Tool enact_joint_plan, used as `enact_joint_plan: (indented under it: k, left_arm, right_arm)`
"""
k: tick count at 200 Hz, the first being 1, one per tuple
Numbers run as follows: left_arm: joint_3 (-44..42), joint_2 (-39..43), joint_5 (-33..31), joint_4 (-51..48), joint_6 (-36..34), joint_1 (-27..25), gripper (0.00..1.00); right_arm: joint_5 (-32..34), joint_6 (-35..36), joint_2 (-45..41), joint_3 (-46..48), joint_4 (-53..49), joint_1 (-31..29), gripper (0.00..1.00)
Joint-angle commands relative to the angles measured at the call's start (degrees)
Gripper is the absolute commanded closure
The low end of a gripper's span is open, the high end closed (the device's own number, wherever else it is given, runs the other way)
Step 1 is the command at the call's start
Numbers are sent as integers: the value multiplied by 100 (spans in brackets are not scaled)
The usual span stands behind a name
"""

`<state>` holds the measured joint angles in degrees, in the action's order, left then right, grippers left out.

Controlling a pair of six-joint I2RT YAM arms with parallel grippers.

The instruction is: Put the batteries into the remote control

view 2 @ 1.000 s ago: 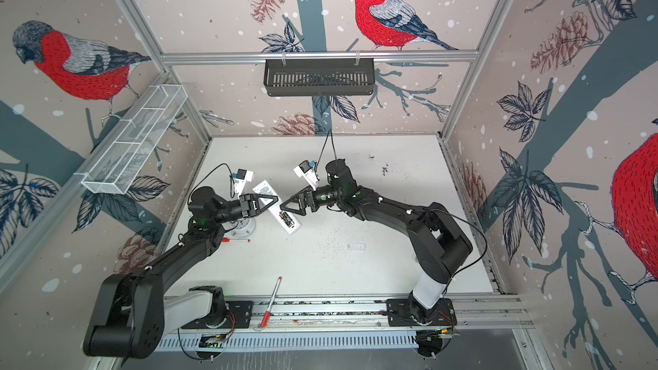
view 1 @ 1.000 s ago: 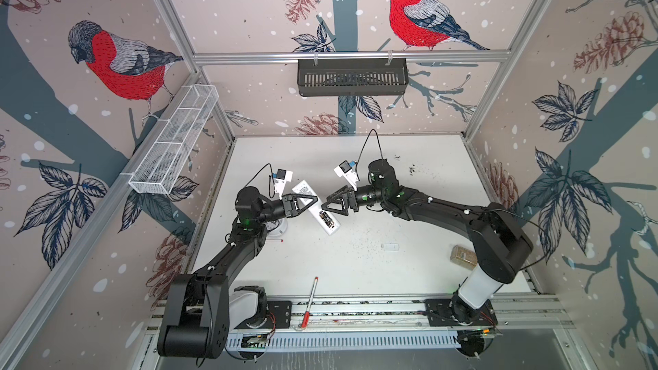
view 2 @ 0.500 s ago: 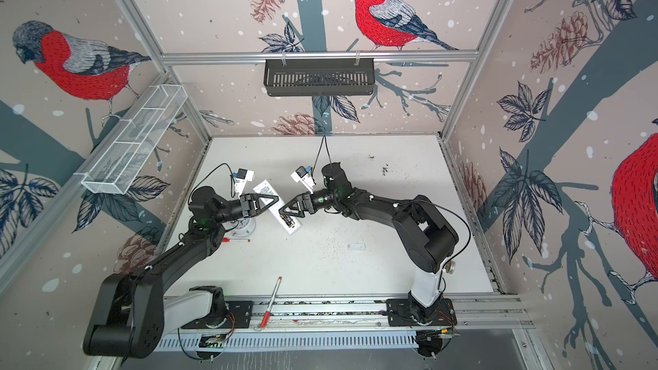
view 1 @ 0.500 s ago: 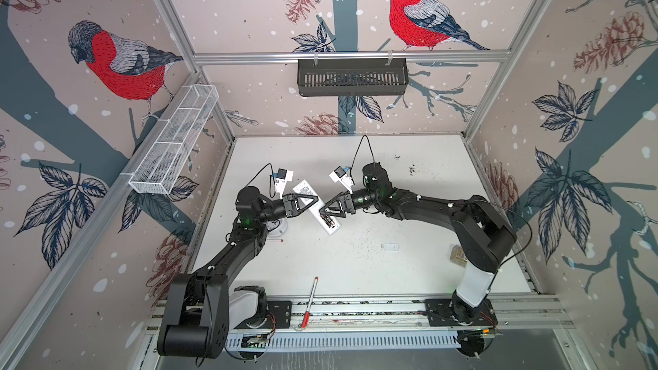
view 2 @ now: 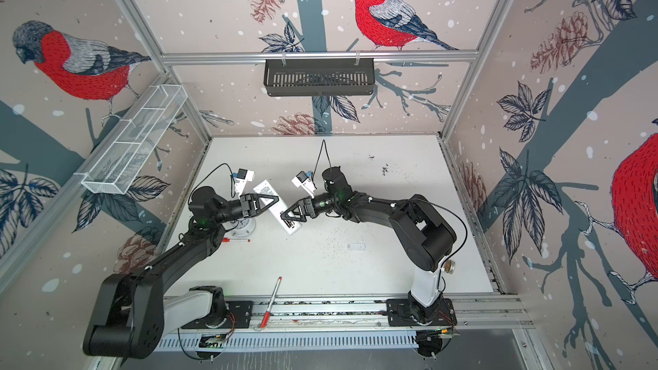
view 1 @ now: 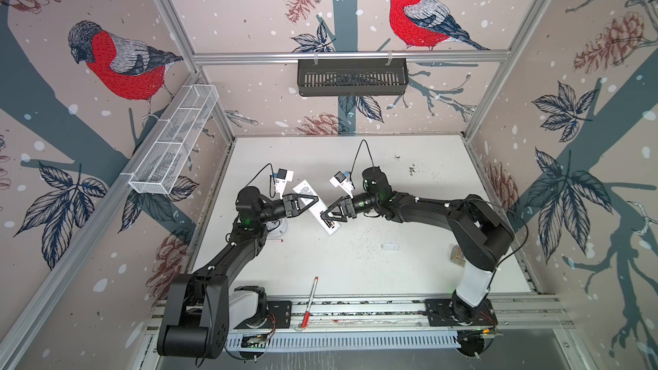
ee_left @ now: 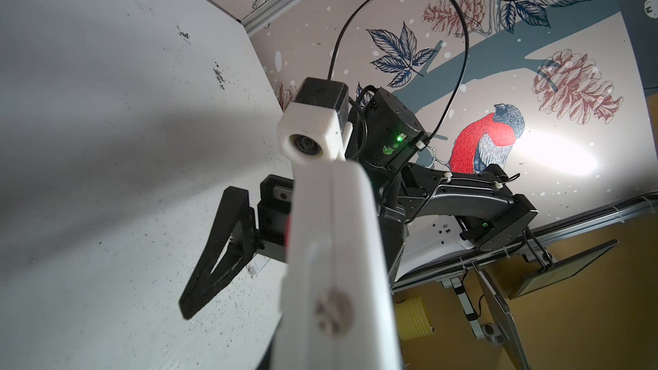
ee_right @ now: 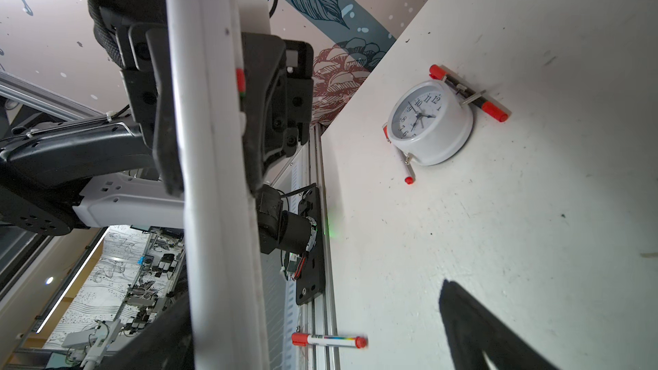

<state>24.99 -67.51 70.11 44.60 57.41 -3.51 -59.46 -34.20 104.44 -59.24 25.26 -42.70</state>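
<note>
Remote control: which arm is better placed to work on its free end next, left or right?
Right, most likely. The left gripper is shut on the remote control and is needed to hold it; the right gripper is open and sits at the remote's free end.

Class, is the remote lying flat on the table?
No, the left fingers clamp the remote clear of the table.

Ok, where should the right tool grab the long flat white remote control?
The free end of the long flat white remote control, past the shut left tool. Come from the right, where the open right tool straddles it, pinching its two flat faces: it is thin and held off the table.
</note>
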Motion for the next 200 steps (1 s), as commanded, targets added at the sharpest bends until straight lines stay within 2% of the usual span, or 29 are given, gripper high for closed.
enact_joint_plan:
  k: [1,31,55,65,90,116,151,176,200]
  left_arm:
    - [63,79,58,568,214,8,100]
    - [122,89,45,427,143,1,100]
    - [219,97,-65,-123,-271,8,100]
    - [313,110,-187,-633,-642,7,100]
    - [792,146,-789,-2670,-2051,2,100]
    - [1168,55,-1430,-3962,-2925,6,100]
    - [1126,-64,-1480,-3943,-2918,-22,100]
    - [1138,-197,-1844,-4066,-2960,-298,100]
    - [1009,-430,-2238,-3719,-2682,-756,100]
  right_arm:
    - [497,430,31,51,-681,12,0]
    - [776,743,20,67,-1208,42,0]
    - [1198,1123,-201,82,-1829,42,0]
    - [1409,1237,-382,143,-1999,51,0]
    - [1942,1582,-788,235,-2654,60,0]
    - [2840,1791,-1200,449,-3365,93,1]
    - [4726,1518,-1404,568,-4432,72,0]
    - [5405,1246,-1628,786,-4762,-142,2]
    - [5798,957,-1752,901,-4965,-332,15]
